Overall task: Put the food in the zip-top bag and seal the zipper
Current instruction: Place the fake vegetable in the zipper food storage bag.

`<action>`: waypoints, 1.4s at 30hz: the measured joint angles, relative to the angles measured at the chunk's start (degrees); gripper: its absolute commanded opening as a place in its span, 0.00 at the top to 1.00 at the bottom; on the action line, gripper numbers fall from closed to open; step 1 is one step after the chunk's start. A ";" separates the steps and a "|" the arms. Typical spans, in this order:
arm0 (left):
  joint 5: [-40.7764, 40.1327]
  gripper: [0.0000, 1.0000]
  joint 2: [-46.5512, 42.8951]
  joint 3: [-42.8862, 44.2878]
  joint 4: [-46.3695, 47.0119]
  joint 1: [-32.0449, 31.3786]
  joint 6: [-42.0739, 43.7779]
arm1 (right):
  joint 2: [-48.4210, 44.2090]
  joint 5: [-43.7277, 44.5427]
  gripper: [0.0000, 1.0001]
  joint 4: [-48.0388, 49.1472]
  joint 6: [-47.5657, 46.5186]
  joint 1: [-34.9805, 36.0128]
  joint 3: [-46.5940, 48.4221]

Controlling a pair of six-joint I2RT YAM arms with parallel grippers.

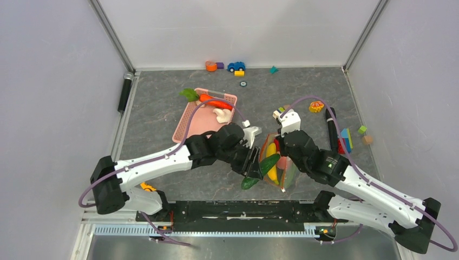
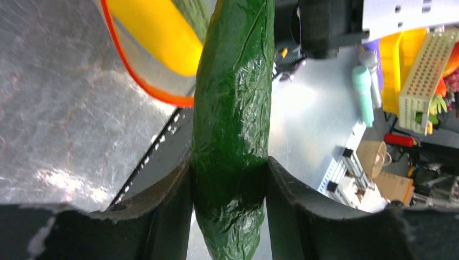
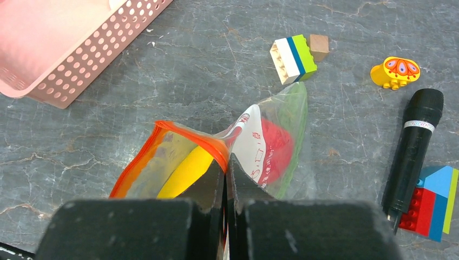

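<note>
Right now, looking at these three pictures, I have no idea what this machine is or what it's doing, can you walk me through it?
Two robot arms are bolted at a table's near edge. One picture looks down from above; the other two come from cameras on each wrist. The left gripper holds a green cucumber at the mouth of a clear bag. The right gripper is shut on the bag's orange rim, holding it up. Inside are a banana and something red. A pink basket with a carrot, plus toy blocks, lie on the table.
</note>
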 measured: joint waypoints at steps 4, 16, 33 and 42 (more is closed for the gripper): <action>-4.59 0.80 4.02 5.20 -0.98 -0.04 -0.22 | -1.11 -0.33 0.98 0.46 0.04 0.00 -0.61; -21.62 0.87 11.76 12.52 -3.26 -0.15 -5.38 | -5.01 -8.39 0.98 3.78 1.27 -0.11 -3.08; -36.13 0.74 13.77 18.43 -6.67 -0.81 -10.16 | -6.60 -13.97 0.95 7.23 2.80 -0.11 -4.74; -42.05 0.53 17.57 19.06 -4.46 -2.60 -10.36 | -6.71 -15.21 0.95 7.58 2.78 -0.15 -5.11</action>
